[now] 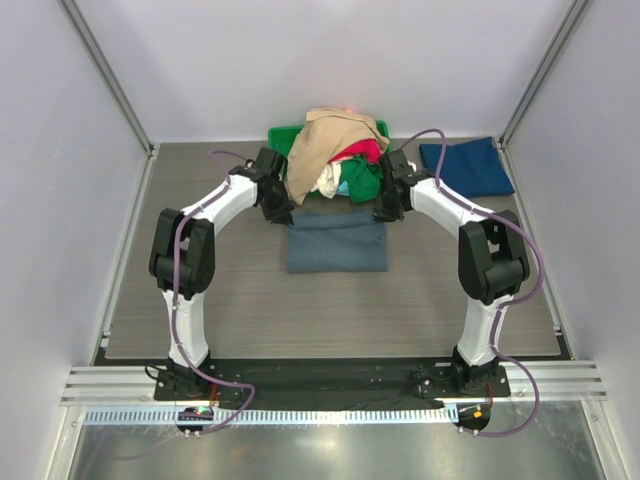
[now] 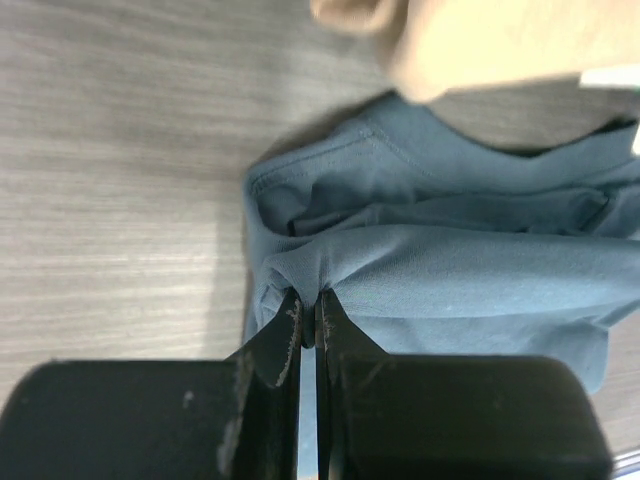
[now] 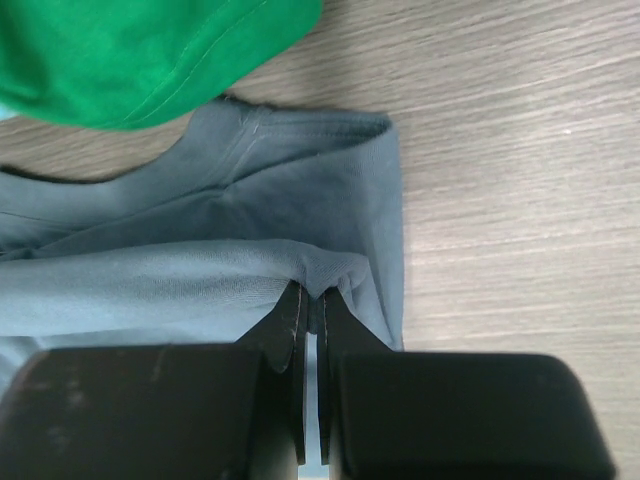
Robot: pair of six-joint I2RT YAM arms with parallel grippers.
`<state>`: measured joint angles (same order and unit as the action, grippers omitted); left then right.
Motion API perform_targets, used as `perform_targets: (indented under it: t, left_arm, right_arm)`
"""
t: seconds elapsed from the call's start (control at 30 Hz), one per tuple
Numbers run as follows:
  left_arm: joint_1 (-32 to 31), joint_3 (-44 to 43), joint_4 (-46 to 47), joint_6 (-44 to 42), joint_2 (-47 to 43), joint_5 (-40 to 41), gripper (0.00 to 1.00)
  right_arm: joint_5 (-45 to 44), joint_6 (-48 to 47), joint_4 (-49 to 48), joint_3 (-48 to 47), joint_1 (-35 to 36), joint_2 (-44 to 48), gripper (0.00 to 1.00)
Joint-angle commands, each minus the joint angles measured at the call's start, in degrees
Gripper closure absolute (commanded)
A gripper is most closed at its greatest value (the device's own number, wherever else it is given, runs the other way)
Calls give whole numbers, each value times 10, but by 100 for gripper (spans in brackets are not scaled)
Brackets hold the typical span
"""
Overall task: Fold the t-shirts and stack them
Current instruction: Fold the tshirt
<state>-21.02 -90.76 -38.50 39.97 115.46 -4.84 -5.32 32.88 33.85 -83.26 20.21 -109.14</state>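
A slate grey-blue t-shirt (image 1: 337, 243) lies partly folded on the table's middle. My left gripper (image 1: 281, 213) is shut on a pinch of its cloth at the far left corner (image 2: 309, 292). At the far right corner my right gripper (image 1: 385, 212) is likewise shut on the shirt's fabric (image 3: 313, 296). The shirt's folded layers (image 2: 450, 260) spread to the right in the left wrist view and to the left (image 3: 150, 280) in the right wrist view. A folded dark navy-teal t-shirt (image 1: 467, 167) lies at the far right. A heap of tan (image 1: 320, 145), red (image 1: 362, 150), green (image 1: 365, 180) and white (image 1: 327, 183) t-shirts sits behind.
A green plastic bin (image 1: 283, 133) holds the heap at the table's far middle. The tan shirt (image 2: 500, 45) hangs close above the left gripper, the green shirt (image 3: 130, 55) close above the right one. White walls and metal posts stand around the table (image 1: 200, 310).
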Motion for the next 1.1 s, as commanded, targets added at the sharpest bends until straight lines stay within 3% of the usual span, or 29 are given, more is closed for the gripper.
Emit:
perform_targets:
  t: [0.0, 0.33, 0.43, 0.53, 0.6, 0.63, 0.67, 0.73, 0.87, 1.07]
  left_arm:
    - [16, -42, -32, -24, 23, 19, 99]
    - [18, -47, -21, -36, 26, 11, 94]
    - [19, -54, -21, -36, 27, 11, 86]
    - [19, -66, -32, -41, 28, 3, 70]
    - [22, -66, -45, -52, -1, -10, 59]
    - [21, -60, -45, -54, -21, -8, 55]
    - [22, -40, -41, -53, -43, -2, 45]
    - [21, -22, -41, -55, -115, 16, 36]
    - [22, 27, -43, -61, -213, 8, 28]
    - [19, 178, 15, -67, -347, -29, 29]
  right_arm:
    - [-36, -13, -3, -27, -17, -7, 99]
    - [-50, -12, -2, -14, -25, 20, 99]
    - [-50, -12, -2, -12, -27, 17, 99]
    - [-47, -12, -3, -11, -33, 4, 99]
    - [-41, -12, -2, -11, -37, 2, 88]
    - [-43, -10, -3, -7, -40, 6, 63]
    - [-49, -10, -6, -5, -40, 8, 50]
    - [-51, -13, -6, -9, -43, 15, 29]
    - [-38, -19, -4, -18, -43, 40, 21]
    - [-12, -14, 3, 20, -40, 145, 20]
